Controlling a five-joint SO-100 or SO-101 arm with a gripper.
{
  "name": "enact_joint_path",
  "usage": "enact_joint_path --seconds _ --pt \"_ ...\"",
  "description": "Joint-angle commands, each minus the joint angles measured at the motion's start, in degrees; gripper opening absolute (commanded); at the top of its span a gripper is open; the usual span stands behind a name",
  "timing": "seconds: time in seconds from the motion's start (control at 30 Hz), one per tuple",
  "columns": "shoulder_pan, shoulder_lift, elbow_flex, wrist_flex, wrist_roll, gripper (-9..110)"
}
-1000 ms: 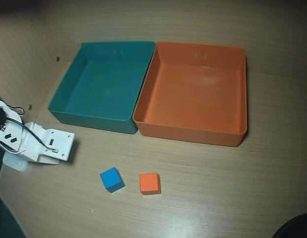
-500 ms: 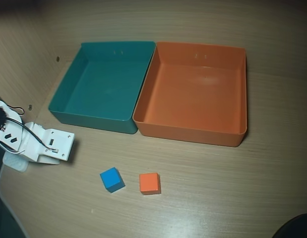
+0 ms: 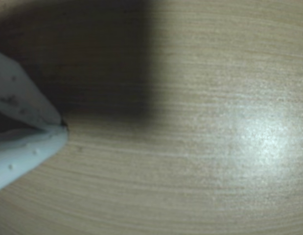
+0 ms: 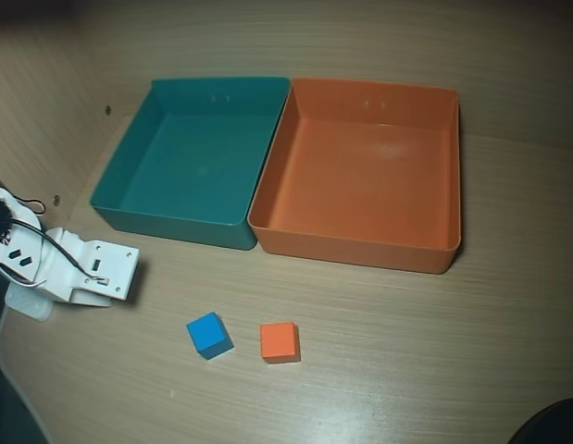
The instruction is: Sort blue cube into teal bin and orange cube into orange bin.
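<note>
Two cubes unsorted, both bins empty; nothing yet done.
Blue cube (image 4: pixel 209 334) and orange cube (image 4: pixel 280 341) sit side by side, apart, on the worktop (image 4: pixel 406 351) in front of the bins; teal bin (image 4: pixel 129 181) and orange bin (image 4: pixel 450 176) touch wall to wall; tool (image 3: pixel 63 125) low over bare wood at overhead view's left, tips together, holding nothing; both pick-ups and drops remain, by my reading.

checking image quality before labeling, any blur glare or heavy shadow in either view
Wrist view: soft focus throughout, a dark shadow across the upper left, a glare patch on the table. Overhead view: sharper, darkened corners, mild sheen in the orange bin.
</note>
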Motion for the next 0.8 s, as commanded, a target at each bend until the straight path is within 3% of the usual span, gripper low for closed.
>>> enact_joint_path --seconds 0.0,0.77 --pt "-0.4 0.4 3.6 1.1 0.4 -4" --pt "-0.4 -0.7 3.6 0.9 0.4 -4"
